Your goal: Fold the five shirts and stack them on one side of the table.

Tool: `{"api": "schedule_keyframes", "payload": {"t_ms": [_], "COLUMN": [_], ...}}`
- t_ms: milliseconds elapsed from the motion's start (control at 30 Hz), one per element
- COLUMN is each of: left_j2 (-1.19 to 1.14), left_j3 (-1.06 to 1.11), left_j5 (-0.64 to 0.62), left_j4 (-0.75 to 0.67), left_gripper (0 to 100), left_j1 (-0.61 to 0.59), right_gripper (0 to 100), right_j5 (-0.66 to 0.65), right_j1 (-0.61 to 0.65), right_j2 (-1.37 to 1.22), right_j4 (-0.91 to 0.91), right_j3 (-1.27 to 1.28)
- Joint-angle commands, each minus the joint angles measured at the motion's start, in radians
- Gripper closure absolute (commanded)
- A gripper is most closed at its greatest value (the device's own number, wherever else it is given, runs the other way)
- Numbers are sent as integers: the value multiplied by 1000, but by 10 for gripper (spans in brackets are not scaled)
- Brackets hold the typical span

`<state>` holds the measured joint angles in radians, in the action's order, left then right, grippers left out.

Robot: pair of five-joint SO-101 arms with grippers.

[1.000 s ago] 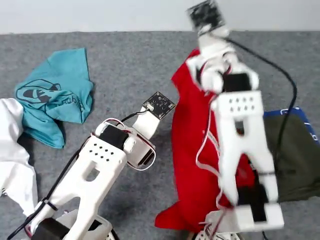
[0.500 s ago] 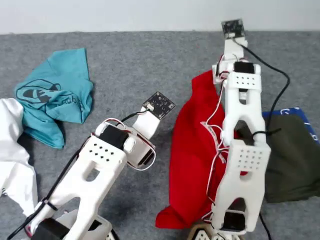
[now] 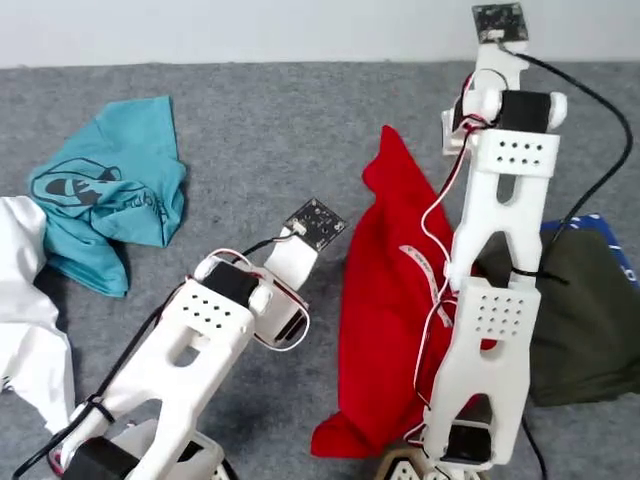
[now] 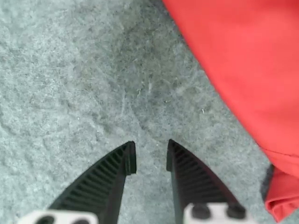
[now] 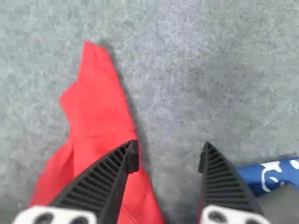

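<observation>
A red shirt (image 3: 385,300) lies crumpled in the middle of the grey table, one corner pointing to the far side. My right gripper (image 5: 169,157) hangs open above bare carpet just to the right of that corner of the red shirt (image 5: 96,121), holding nothing. The right arm (image 3: 500,200) stretches over the shirt's right edge toward the far wall. My left gripper (image 4: 151,156) stands open over bare carpet beside the red shirt (image 4: 243,60), apart from it. The left arm (image 3: 215,320) sits left of the shirt.
A teal shirt (image 3: 110,190) lies bunched at the far left, with a white shirt (image 3: 25,310) at the left edge. A dark olive shirt (image 3: 590,310) rests at the right on a blue one (image 3: 600,225), whose edge (image 5: 268,175) appears near my right gripper.
The right arm has swung from above the red shirt's top toward the far right, and the shirt's far corner now lies uncovered. The left arm has shifted only slightly.
</observation>
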<state>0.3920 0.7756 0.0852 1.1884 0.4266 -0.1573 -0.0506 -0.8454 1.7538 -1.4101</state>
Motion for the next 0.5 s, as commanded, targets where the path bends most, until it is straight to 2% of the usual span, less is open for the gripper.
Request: {"api": "schedule_keyframes", "payload": {"t_ms": [0,233,367,467], "left_j2": [2,0,-28,-135], "left_j3": [-4,-7,-12,-27], "left_j5": [0,-3,-5,-8], "left_j4": [-11,-26,-86,-153], "left_gripper": [884,883,883,883], "left_j1": [5,183,238,239], "right_gripper": [814,812,812,813], "right_j5": [-51,-75,-75,-74], "right_j1": [22,73,59,42], "right_j2": [142,374,504,579], "right_j4": [48,44,44,41], "right_j3": [118,571,677,735]}}
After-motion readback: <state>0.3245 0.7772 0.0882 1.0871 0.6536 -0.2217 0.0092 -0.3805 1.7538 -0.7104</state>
